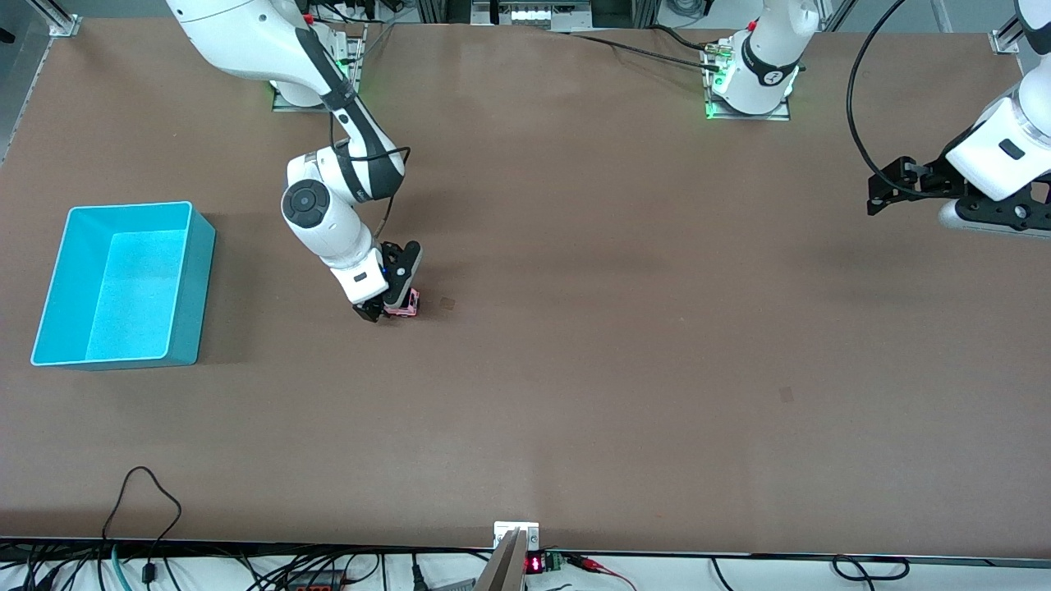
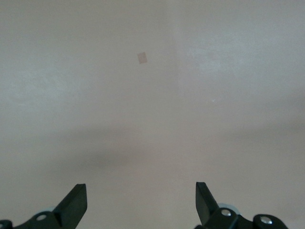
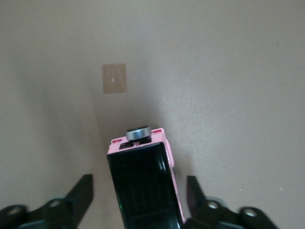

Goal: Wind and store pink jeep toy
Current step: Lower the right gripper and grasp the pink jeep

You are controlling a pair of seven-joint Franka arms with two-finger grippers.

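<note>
From the front you're looking at one plain brown bench (image 1: 575, 394), one cyan bin (image 1: 123, 283) and one pink jeep toy (image 1: 404, 304), sitting mid-bench under your right end effector (image 1: 392, 310). The left end effector (image 1: 891, 190) is waiting over bare bench. Left wrist: fingers (image 2: 74, 204) spread over bare bench. Right wrist: fingers (image 3: 81, 193) standing apart, flanking the jeep, gaps showing.

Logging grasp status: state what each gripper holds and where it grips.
Nothing is held yet. The right gripper straddles the small pink toy jeep with a black roof, fingers apart from its sides. The left gripper waits open over bare table.
</note>
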